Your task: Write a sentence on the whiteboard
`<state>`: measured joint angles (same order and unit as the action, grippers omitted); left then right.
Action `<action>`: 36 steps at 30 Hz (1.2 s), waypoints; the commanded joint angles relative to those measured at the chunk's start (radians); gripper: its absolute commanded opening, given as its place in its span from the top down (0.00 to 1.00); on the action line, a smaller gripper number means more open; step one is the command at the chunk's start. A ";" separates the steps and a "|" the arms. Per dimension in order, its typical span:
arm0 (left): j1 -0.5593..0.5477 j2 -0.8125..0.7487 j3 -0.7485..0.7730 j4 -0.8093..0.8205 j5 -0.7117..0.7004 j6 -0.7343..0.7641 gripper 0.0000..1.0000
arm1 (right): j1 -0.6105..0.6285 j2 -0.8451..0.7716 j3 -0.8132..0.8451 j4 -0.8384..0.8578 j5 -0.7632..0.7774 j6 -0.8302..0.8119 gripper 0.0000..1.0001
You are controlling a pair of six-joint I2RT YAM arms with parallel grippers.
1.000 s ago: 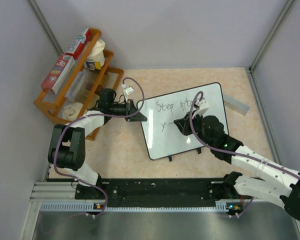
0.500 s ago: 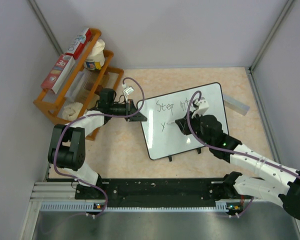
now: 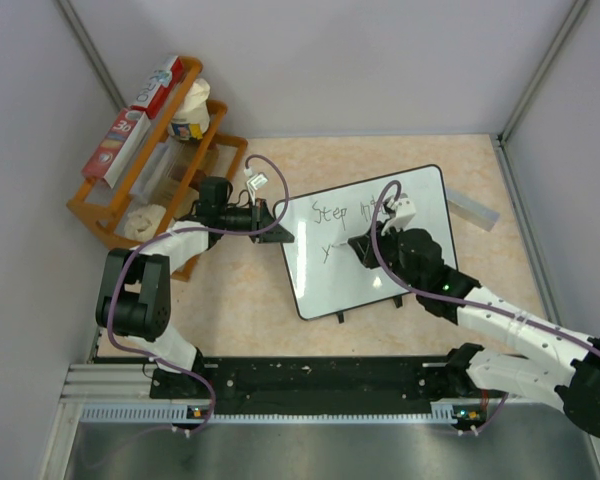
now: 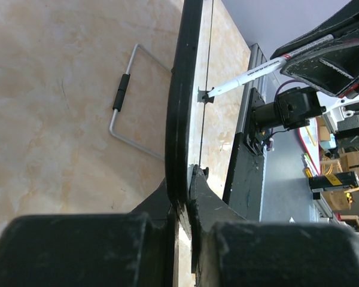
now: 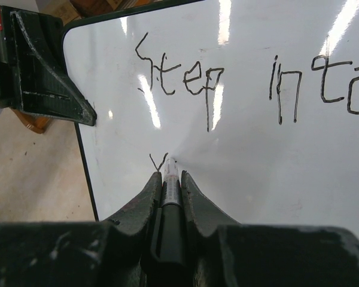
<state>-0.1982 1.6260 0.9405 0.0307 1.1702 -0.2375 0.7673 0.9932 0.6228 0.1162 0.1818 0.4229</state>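
The whiteboard [image 3: 420, 205] lies tilted on the table, also showing edge-on in the left wrist view [image 4: 180, 107] and face-on in the right wrist view [image 5: 275, 155]. Its sentence [image 5: 251, 81] reads "Step into" with a "y" [image 5: 157, 161] begun on the second line. My left gripper [image 3: 276, 226] is shut on the whiteboard's left edge [image 4: 188, 194]. My right gripper [image 3: 358, 248] is shut on a marker [image 5: 169, 179] whose tip touches the board just right of the "y". The marker also shows in the left wrist view [image 4: 257, 75].
An orange wooden rack [image 3: 110, 210] with boxes and a cup stands at the back left. A small grey flat bar [image 3: 472, 208] lies right of the board. A wire stand [image 4: 122, 113] lies under the board. Grey walls enclose the table.
The right gripper with the marker has barely moved over the second line. The left gripper and the board have not moved.
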 commanded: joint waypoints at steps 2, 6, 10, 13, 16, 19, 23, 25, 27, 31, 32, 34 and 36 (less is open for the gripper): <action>-0.032 0.031 -0.037 -0.023 -0.155 0.222 1.00 | -0.011 0.005 0.017 0.005 -0.005 -0.004 1.00; -0.032 0.031 -0.037 -0.023 -0.155 0.222 1.00 | -0.011 -0.007 0.005 -0.009 -0.024 -0.004 1.00; -0.032 0.029 -0.037 -0.023 -0.155 0.222 1.00 | -0.011 -0.008 -0.014 -0.016 -0.030 -0.004 1.00; -0.032 0.031 -0.037 -0.023 -0.155 0.222 1.00 | -0.011 -0.016 -0.026 -0.020 -0.030 -0.004 1.00; -0.032 0.029 -0.037 -0.023 -0.155 0.222 1.00 | -0.011 -0.024 -0.035 -0.027 -0.024 -0.004 1.00; -0.032 0.029 -0.035 -0.023 -0.155 0.222 1.00 | -0.011 -0.027 -0.041 -0.033 -0.015 -0.004 1.00; -0.032 0.029 -0.037 -0.023 -0.156 0.222 1.00 | -0.011 -0.031 -0.046 -0.038 0.010 -0.006 1.00; -0.032 0.029 -0.037 -0.025 -0.156 0.222 1.00 | -0.013 -0.034 -0.044 -0.038 0.024 -0.006 1.00; -0.032 0.029 -0.037 -0.025 -0.156 0.222 1.00 | -0.020 -0.039 -0.041 -0.036 0.033 -0.006 1.00; -0.032 0.031 -0.037 -0.025 -0.156 0.224 1.00 | -0.028 -0.041 -0.020 -0.036 0.047 -0.007 1.00; -0.032 0.031 -0.037 -0.025 -0.156 0.222 1.00 | -0.031 -0.041 -0.017 -0.036 0.048 -0.010 1.00; -0.032 0.031 -0.037 -0.025 -0.156 0.222 1.00 | -0.036 -0.041 -0.012 -0.033 0.048 -0.013 1.00; -0.032 0.029 -0.035 -0.025 -0.156 0.222 1.00 | -0.039 -0.038 -0.005 -0.026 0.042 -0.016 1.00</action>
<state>-0.1982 1.6260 0.9405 0.0307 1.1702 -0.2379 0.7513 0.9627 0.5957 0.0990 0.1711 0.4232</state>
